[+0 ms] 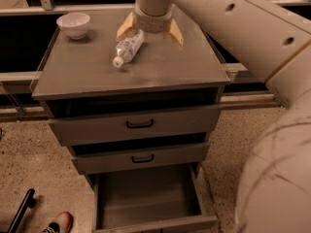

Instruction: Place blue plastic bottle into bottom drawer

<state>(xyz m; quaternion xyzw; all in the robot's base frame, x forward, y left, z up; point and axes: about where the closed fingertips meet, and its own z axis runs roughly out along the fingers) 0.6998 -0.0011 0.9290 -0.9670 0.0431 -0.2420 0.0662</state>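
Note:
The blue plastic bottle (127, 48) lies on its side on the grey cabinet top (160, 67), white cap toward the front left. My gripper (150, 32) hangs over the back of the cabinet top, open, its two tan fingers (125, 29) spread wide. The left finger is beside the bottle's far end; the right finger is well off to its right. The bottom drawer (146, 198) is pulled out below, and its plain grey inside holds nothing I can see.
A white bowl (74, 24) stands at the back left of the cabinet top. Two upper drawers with black handles (140, 124) are partly open. My arm (272, 81) fills the right side. A red shoe (58, 222) and a black bar (22, 210) lie on the floor at lower left.

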